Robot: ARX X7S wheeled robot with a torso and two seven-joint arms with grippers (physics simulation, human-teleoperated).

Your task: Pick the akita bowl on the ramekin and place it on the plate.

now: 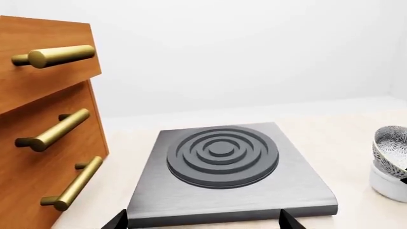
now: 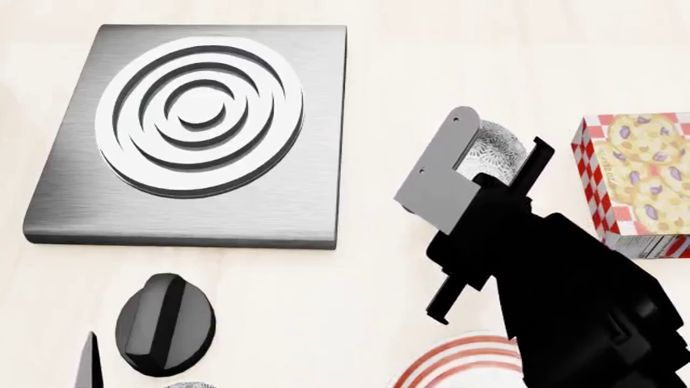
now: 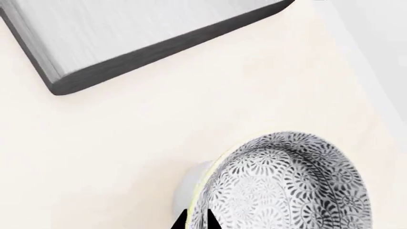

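Note:
The akita bowl (image 3: pixel 286 186), grey-black speckled, sits tilted on the white ramekin (image 3: pixel 189 188). My right gripper (image 3: pixel 196 223) is shut on the bowl's rim, one fingertip inside and one outside. In the head view the right arm covers most of the akita bowl (image 2: pixel 498 147), and only an arc of the red-ringed plate (image 2: pixel 453 364) shows at the bottom edge, near the robot. From the left wrist view the akita bowl (image 1: pixel 391 148) and ramekin (image 1: pixel 386 183) lie at the far right. My left gripper (image 1: pixel 203 222) hangs open in front of the burner slab, holding nothing.
A grey burner slab (image 2: pixel 65 194) with concentric rings lies to the left of the bowl, with a black knob (image 2: pixel 164 323) in front of it. A red-checked cookie box (image 2: pixel 636 186) stands to the right. A wooden drawer unit (image 1: pixel 45 133) with brass handles stands beside the slab.

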